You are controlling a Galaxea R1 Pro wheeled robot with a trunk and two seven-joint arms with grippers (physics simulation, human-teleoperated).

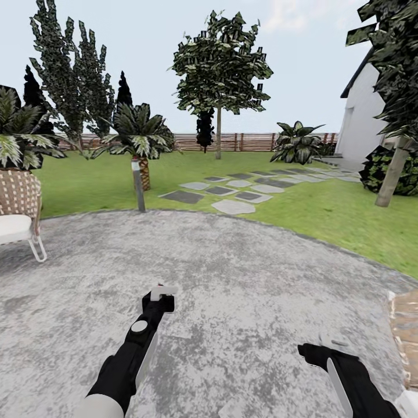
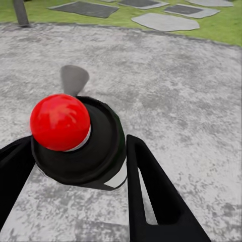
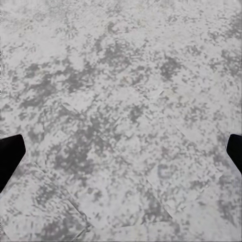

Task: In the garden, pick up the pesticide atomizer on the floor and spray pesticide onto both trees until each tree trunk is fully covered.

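Note:
My left gripper (image 1: 161, 298) is shut on the pesticide atomizer (image 1: 163, 291), held low over the grey paving. In the left wrist view the atomizer (image 2: 98, 151) is a dark round bottle with a red ball top and a white patch, squeezed between the black fingers (image 2: 151, 186) of that gripper (image 2: 75, 154). My right gripper (image 1: 312, 352) hangs open over bare paving; its view has the fingertips (image 3: 10, 154) at the far edges around an empty gripper (image 3: 121, 151). One tree (image 1: 219, 64) with a bare tree trunk (image 1: 218, 134) stands far across the lawn. Another tree trunk (image 1: 393, 174) leans at the right.
A wicker chair (image 1: 17, 206) stands at the left, with a short lamp post (image 1: 138, 186) and a palm (image 1: 141, 139) at the paving's far edge. Stepping stones (image 1: 232, 191) cross the lawn toward a white house (image 1: 363, 125). A slat fence (image 1: 255, 141) bounds the garden. Part of another wicker chair shows at the right.

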